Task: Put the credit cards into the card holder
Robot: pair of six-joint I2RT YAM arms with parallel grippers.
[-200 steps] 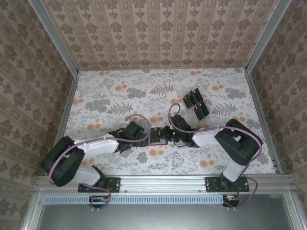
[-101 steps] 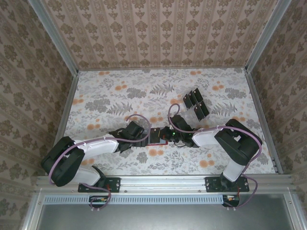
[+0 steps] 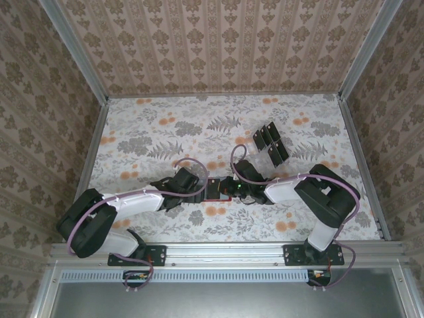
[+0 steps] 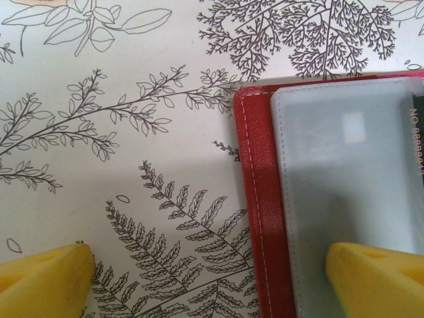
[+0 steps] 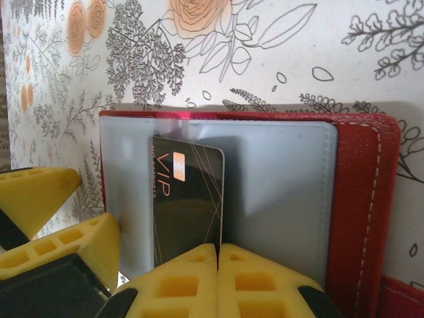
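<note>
The card holder (image 3: 213, 194) lies open on the flowered table between my two grippers, red with a grey-blue inner face (image 5: 281, 192). My right gripper (image 5: 217, 255) is shut on one black credit card (image 5: 189, 192) marked VIP, holding it against that inner face. I cannot tell whether the card sits in a pocket. My left gripper (image 4: 209, 281) is open and straddles the card holder's (image 4: 260, 199) stitched edge. One of its fingertips (image 4: 374, 278) rests on the grey face and the other is over the table. The other credit cards (image 3: 270, 144) stand in rows in a clear rack at the back right.
Patterned walls and metal rails close in the table (image 3: 146, 132) on three sides. The left gripper (image 3: 201, 190) and right gripper (image 3: 227, 188) almost meet near the table's front middle. The left gripper's yellow fingers (image 5: 40, 192) stand close beside the held card.
My right gripper has edged slightly left with the card, further over the card holder. The left arm has stayed put.
</note>
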